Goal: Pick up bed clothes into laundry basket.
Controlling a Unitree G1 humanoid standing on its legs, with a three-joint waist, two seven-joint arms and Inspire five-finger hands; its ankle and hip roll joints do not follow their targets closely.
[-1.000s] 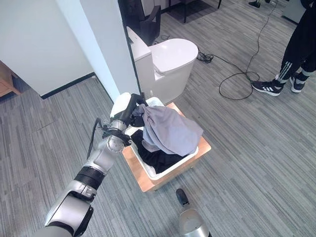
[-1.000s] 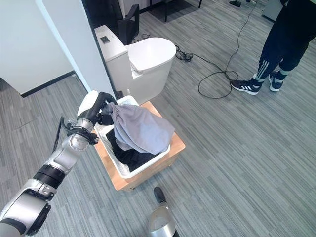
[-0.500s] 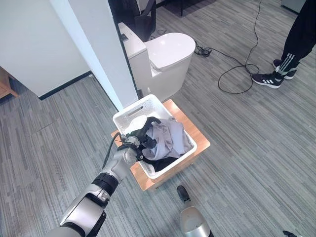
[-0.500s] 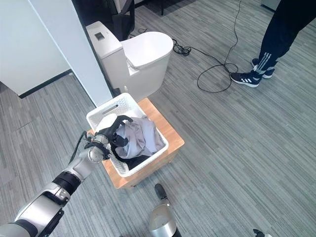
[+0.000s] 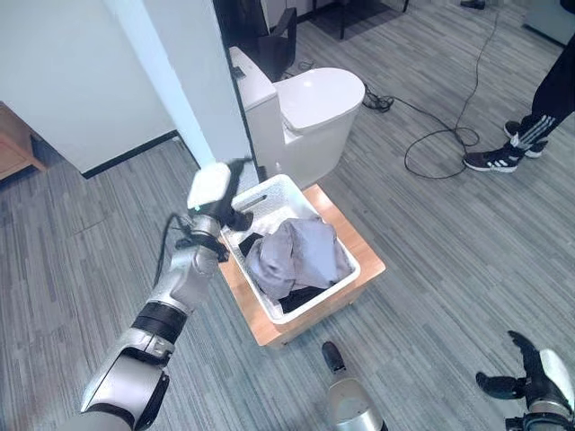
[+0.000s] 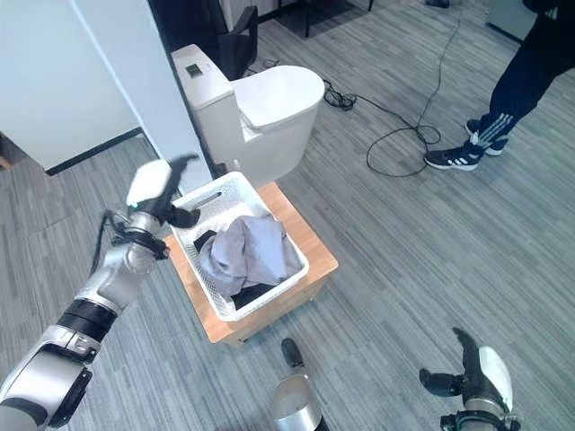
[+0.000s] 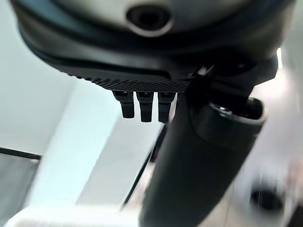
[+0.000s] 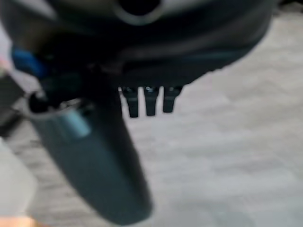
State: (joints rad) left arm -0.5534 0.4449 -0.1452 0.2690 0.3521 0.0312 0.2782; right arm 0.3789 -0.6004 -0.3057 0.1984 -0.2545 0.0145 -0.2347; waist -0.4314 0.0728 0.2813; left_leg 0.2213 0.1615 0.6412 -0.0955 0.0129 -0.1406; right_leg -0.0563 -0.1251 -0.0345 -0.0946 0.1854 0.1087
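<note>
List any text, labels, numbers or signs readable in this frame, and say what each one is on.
No readable text.
The toilet tank has a small dark panel on its lid; any marks on it are too small to read.
The basket, the grey cloth in it and the wooden stand bear no print that shows.
The person's shoe has white stripes, no letters.

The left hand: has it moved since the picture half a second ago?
Yes. The left hand has risen out of the laundry basket and now sits beside its far-left corner, fingers open, the grey cloth left inside.
</note>
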